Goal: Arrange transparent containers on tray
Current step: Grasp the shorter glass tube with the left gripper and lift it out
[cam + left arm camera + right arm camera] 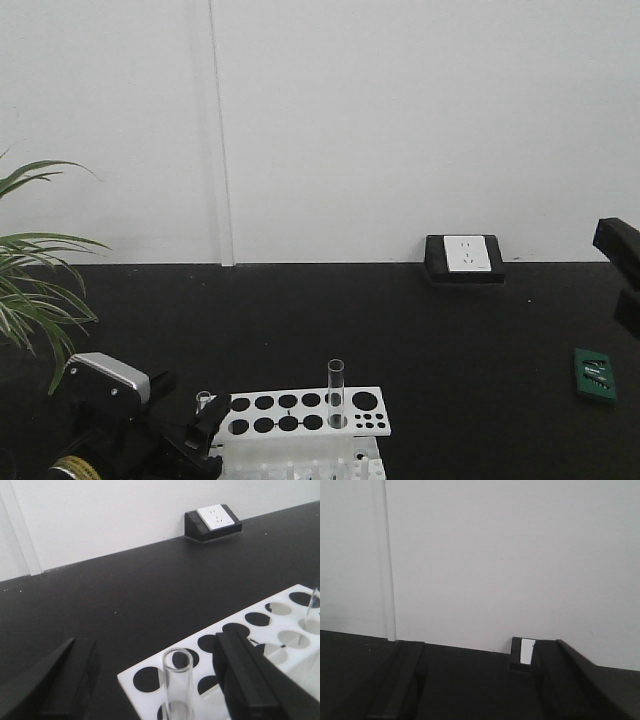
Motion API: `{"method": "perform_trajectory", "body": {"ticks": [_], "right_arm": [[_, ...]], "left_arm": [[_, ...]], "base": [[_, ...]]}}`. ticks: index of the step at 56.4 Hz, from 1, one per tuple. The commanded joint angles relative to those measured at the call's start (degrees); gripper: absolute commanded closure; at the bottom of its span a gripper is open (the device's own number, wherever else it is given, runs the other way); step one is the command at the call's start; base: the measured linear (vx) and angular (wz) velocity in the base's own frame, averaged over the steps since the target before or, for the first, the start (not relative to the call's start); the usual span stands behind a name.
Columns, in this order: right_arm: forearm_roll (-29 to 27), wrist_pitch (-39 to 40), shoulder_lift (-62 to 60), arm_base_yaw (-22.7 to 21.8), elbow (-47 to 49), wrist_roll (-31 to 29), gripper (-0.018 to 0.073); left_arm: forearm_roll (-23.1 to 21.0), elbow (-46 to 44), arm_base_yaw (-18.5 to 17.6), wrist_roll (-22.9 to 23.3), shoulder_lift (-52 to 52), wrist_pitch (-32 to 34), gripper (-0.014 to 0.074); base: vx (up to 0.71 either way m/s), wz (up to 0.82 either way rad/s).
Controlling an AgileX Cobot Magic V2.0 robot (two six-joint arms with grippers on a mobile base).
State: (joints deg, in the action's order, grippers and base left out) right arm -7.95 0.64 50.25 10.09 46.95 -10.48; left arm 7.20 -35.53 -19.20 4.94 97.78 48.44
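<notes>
One transparent container stands upright in the white perforated rack, towards its right end. A second transparent container stands in a hole at the rack's left corner, and only its rim shows in the front view. My left gripper is open, with one finger on each side of this tube and neither touching it. My right gripper is open and holds nothing; it hangs at the right edge of the front view. The tray is the white rack.
A black box with a white socket sits against the back wall. A small green box lies at the right. Plant leaves reach in from the left. The rack sits at the table's near edge.
</notes>
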Motion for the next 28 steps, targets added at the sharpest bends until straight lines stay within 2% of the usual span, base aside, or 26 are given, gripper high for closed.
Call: {"method": "perform_trajectory", "body": {"ticks": [1, 11, 18, 26, 28], "right_arm": [[0.1, 4.6, -0.5, -0.3, 2.0, -0.6, 0.0065], [0.1, 4.6, -0.5, -0.3, 2.0, -0.6, 0.0065], [0.1, 4.6, -0.5, -0.3, 2.0, -0.6, 0.0065], [0.1, 4.6, -0.5, -0.3, 2.0, -0.6, 0.0065], [0.1, 4.6, -0.5, -0.3, 2.0, -0.6, 0.0065]], "left_arm": [[0.0, -2.3, -0.4, 0.9, -0.7, 4.4, 0.0021], [0.4, -2.9, -0.4, 3.2, 1.6, 5.6, 0.0023], [0.5, -2.9, -0.4, 4.8, 2.5, 6.1, 0.0070], [0.5, -2.9, -0.4, 4.8, 3.1, 7.7, 0.0201], [0.5, -2.9, -0.4, 4.7, 3.1, 8.2, 0.0266]], "base": [[0.00, 0.00], [0.00, 0.00], [0.00, 0.00], [0.00, 0.00], [0.00, 0.00]]}}
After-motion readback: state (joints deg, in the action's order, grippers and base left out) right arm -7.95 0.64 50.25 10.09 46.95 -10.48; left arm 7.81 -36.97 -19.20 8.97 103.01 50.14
